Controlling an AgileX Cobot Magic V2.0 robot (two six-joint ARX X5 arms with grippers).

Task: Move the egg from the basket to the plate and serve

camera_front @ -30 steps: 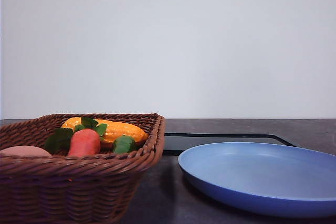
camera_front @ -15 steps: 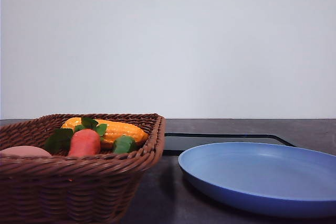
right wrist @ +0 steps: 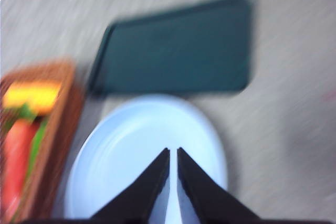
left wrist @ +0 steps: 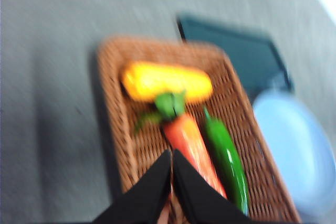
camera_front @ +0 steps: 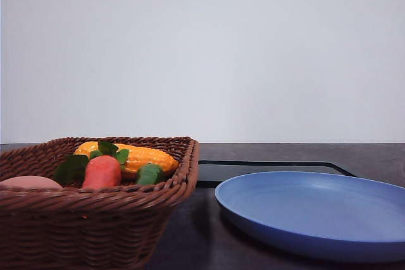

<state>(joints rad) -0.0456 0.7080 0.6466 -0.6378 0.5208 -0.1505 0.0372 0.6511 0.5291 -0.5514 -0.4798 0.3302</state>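
Evidently an opening stage: nothing transferred, both arms poised overhead.

Front view: the egg point(camera_front: 28, 182) lies at the left end of the basket point(camera_front: 95, 219), beside the carrot point(camera_front: 101, 171) and corn cob point(camera_front: 136, 156); the plate point(camera_front: 316, 216) stands bare, just beside the basket, in front of the black tray point(camera_front: 266, 169). Left wrist view, blurred: the left gripper point(left wrist: 171, 156) hangs above the basket with its fingers pressed nearly together, holding nothing. Right wrist view, blurred: the right gripper point(right wrist: 173, 153), likewise closed and empty, hangs above the plate. Grasping, transfer and serving all remain to be done.
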